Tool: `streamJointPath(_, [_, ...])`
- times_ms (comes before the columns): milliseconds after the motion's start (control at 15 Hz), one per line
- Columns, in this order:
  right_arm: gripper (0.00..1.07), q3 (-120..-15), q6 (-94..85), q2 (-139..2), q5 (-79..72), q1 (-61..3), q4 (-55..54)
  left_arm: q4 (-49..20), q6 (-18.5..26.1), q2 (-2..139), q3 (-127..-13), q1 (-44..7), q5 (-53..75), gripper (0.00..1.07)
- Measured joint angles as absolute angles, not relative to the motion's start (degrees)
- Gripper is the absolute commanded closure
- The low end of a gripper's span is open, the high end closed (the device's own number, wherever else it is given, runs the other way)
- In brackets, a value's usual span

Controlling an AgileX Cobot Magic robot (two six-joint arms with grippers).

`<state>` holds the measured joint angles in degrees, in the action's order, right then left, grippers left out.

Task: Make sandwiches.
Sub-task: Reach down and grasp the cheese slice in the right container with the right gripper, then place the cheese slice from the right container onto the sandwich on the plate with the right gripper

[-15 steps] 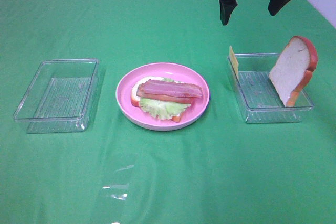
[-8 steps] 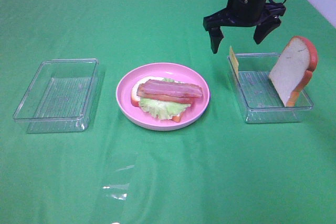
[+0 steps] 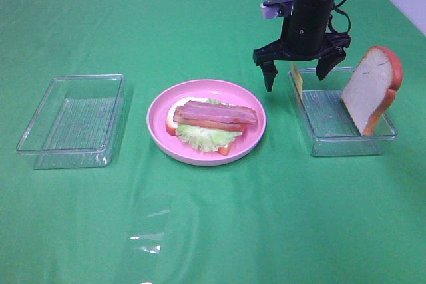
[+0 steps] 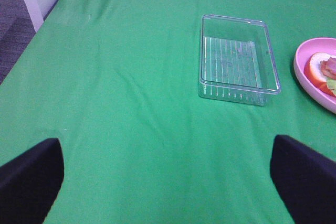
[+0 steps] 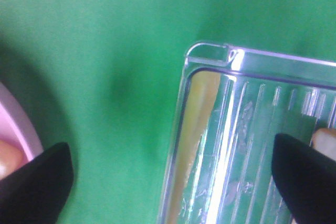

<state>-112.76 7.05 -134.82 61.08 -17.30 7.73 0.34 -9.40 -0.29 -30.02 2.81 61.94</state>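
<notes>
A half-built sandwich (image 3: 210, 123) lies on the round pink plate (image 3: 160, 108): a bread slice, pale green lettuce, reddish-brown bacon strips on top. A second bread slice (image 3: 371, 88) leans upright in the right clear tray (image 3: 346, 144). A thin yellow cheese slice (image 3: 295, 78) stands against that tray's left wall; it also shows in the right wrist view (image 5: 194, 145). My right gripper (image 3: 298, 76) is open, its fingers straddling the tray's left wall and the cheese, just above them. My left gripper (image 4: 168, 177) is open and empty, high over the table, with the left tray (image 4: 239, 59) some way ahead.
An empty clear tray (image 3: 73, 121) stands at the left of the plate. A green cloth (image 3: 213, 231) covers the table. A white wall edge and grey floor (image 4: 21, 9) show beyond the table's left side in the left wrist view.
My right gripper has come down and slightly left, from high at the back to just over the right tray's left wall and the cheese. Its fingers stay open. Nothing else moved.
</notes>
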Motion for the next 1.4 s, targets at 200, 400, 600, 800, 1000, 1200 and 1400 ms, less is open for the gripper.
streamJointPath(200, [0.39, -112.76, 7.05, -134.82, 61.08, -17.30, 7.85, 0.34, -9.40, -0.29, -30.02, 2.81, 61.94, 0.07])
streamJointPath(400, [1.07, -112.76, 10.14, -134.82, 61.02, -17.30, 11.00, 0.34, -9.40, -0.29, -30.02, 2.81, 61.94, 0.07])
streamJointPath(600, [1.07, -112.76, 10.94, -134.82, 61.19, -17.30, 12.20, 0.34, -9.40, -0.29, -30.02, 2.81, 61.94, 0.07])
streamJointPath(800, [1.07, -112.76, 9.28, -134.30, 62.51, -17.30, 11.69, 0.34, -9.40, -0.29, -30.02, 2.81, 61.94, 0.07])
streamJointPath(1000, [1.07, -112.76, 8.31, -131.21, 63.14, -17.30, 11.57, 0.34, -9.40, -0.29, -30.02, 2.81, 61.94, 0.07])
streamJointPath(1200, [1.07, -112.76, 7.22, -123.87, 66.23, -17.36, 10.43, 0.34, -9.40, -0.29, -30.02, 2.81, 61.94, 0.07])
streamJointPath(1400, [1.07, -112.87, 6.47, -121.12, 66.92, -17.36, 9.51, 0.34, -9.40, -0.29, -30.02, 2.81, 61.94, 0.07])
